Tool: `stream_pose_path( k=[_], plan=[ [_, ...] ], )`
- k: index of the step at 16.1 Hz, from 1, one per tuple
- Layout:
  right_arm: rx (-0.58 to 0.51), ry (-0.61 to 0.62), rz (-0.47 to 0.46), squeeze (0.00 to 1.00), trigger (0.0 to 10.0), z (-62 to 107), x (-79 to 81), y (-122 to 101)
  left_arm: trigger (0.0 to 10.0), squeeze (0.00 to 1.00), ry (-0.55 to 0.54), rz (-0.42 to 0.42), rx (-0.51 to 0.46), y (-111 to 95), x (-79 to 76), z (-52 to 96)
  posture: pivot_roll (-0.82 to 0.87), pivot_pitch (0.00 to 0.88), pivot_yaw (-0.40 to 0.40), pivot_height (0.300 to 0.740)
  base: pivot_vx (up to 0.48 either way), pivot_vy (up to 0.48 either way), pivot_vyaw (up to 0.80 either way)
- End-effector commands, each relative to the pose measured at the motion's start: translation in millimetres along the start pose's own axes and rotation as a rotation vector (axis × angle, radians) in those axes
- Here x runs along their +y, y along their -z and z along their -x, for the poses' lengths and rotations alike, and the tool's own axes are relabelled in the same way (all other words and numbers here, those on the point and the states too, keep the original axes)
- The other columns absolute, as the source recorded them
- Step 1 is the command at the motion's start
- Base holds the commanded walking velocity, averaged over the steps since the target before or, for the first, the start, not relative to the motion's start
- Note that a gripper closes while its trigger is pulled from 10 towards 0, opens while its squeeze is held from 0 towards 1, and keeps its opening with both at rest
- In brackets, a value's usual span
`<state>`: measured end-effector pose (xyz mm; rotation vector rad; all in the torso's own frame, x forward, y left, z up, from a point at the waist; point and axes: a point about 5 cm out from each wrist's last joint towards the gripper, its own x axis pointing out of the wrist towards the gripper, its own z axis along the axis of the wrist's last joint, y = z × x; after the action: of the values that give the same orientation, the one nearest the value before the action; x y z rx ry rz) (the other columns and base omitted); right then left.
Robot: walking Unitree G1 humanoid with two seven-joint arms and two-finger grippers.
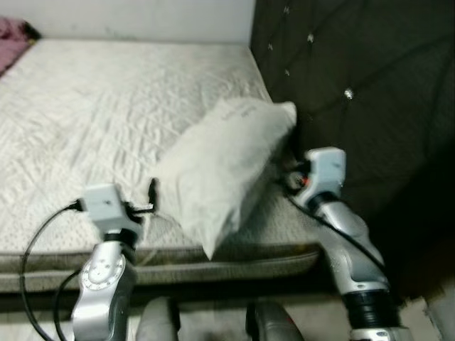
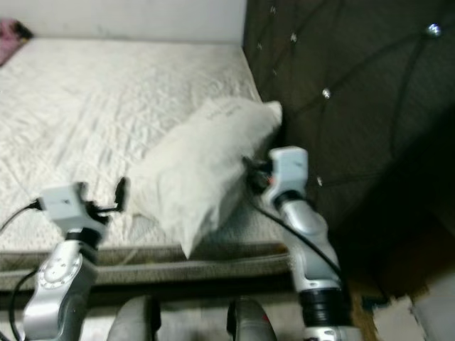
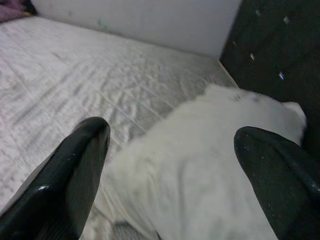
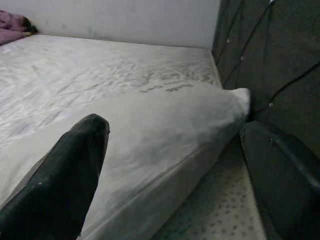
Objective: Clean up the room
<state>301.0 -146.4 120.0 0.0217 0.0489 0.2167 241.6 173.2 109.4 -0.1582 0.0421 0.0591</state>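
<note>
A white pillow (image 1: 226,167) lies tilted on the near right part of the bed, one corner against the dark headboard (image 1: 370,92) and another hanging over the mattress's front edge. My left gripper (image 1: 152,195) is open at the pillow's left side. In the left wrist view its fingers (image 3: 80,160) stand wide apart with the pillow (image 3: 210,165) just ahead of them. My right gripper (image 1: 288,177) is open at the pillow's right side, next to the headboard. The right wrist view shows the pillow (image 4: 165,135) ahead of the spread fingertips (image 4: 85,145), with nothing held.
The bare quilted mattress (image 1: 106,121) stretches left and back to a white wall (image 1: 142,18). A pink cloth (image 1: 13,39) lies at its far left corner. The tufted headboard rises along the right side. My knees (image 1: 160,320) are close to the bed's front edge.
</note>
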Motion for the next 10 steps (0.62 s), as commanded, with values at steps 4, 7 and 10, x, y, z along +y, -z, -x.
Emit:
stream_pose_path(
  k=[4,7,10],
  plan=[
    [-0.026,-0.047,-0.012,0.0,10.0,-4.6,14.0,-5.8,10.0,0.0,-0.042,-0.019,0.021,1.7,11.3,1.4,-0.07,0.018,-0.057,0.656,0.0,0.0,0.52],
    [-0.022,-0.045,-0.017,0.0,10.0,-4.6,13.1,-5.0,10.0,0.0,-0.04,-0.016,0.025,2.4,10.5,1.2,-0.07,0.018,-0.057,0.656,0.0,0.0,0.0],
    [-0.02,-0.041,-0.021,0.0,10.0,-4.8,12.9,-4.5,10.0,0.0,-0.033,-0.007,0.028,2.7,9.3,0.6,-0.07,0.018,-0.057,0.656,0.0,0.412,0.0]
  ],
)
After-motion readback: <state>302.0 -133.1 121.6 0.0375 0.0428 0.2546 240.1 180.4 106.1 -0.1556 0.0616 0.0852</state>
